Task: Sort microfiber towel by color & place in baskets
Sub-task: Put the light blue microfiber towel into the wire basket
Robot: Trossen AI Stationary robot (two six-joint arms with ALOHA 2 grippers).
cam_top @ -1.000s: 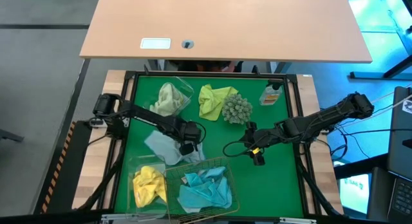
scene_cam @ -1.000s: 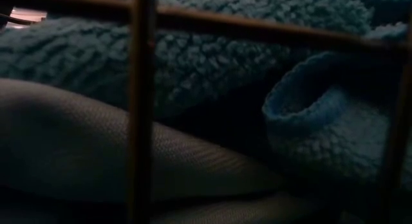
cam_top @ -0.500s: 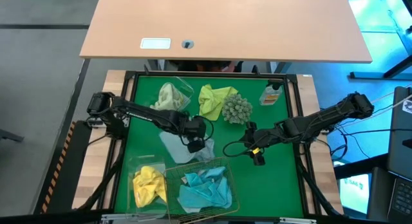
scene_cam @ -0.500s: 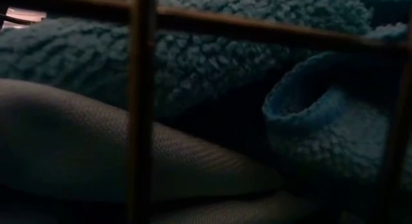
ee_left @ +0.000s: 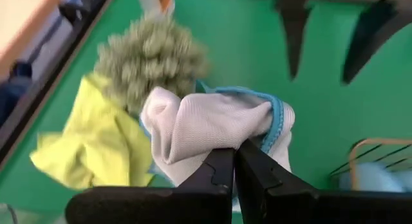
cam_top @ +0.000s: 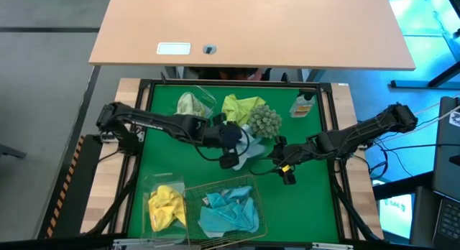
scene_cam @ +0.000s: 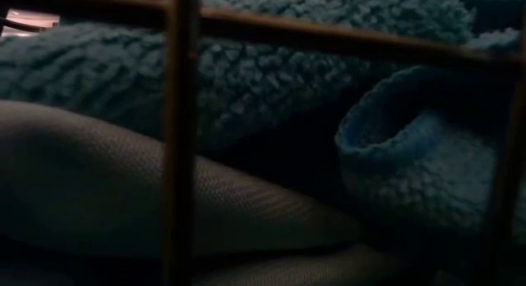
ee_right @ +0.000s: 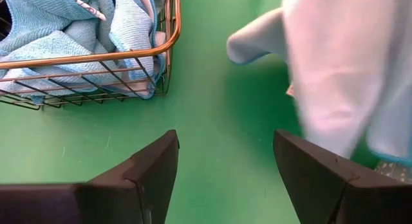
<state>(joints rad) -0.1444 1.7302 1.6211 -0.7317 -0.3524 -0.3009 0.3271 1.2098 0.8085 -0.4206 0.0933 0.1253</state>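
My left gripper (cam_top: 233,155) is over the middle of the green mat, shut on a pale towel with a blue edge (ee_left: 212,121). The same towel hangs at the side of the right wrist view (ee_right: 341,76). My right gripper (cam_top: 286,172) waits open just to the right of it, holding nothing. The gold wire basket (cam_top: 226,207) at the near edge holds blue towels (ee_right: 58,31). A clear tub (cam_top: 165,205) beside it holds a bright yellow towel. A clear tub at the far left (cam_top: 192,106) holds a pale yellow-green one. Another yellow-green towel (cam_top: 241,110) lies on the mat. My left gripper pinches a bunched fold of the pale towel (ee_left: 222,141) between its two shut fingers (ee_left: 212,172). The fingers slant down from the table's left. The towel is bunched up above the fingertips and hangs below them, lifted off the mat.
A spiky grey-green ball (cam_top: 264,121) sits just beyond the held towel. A small bottle with an orange label (cam_top: 303,105) stands at the far right. A dark frame (cam_top: 336,135) borders the mat. The low view shows only blue towels (scene_cam: 271,80) behind the basket's wires.
My left gripper has risen and gone toward the table's right edge, tipping less steeply downward and staying shut. The pale towel, which lay spread on the mat near the gold basket, has been drawn up into a bunch and lifted off the mat.
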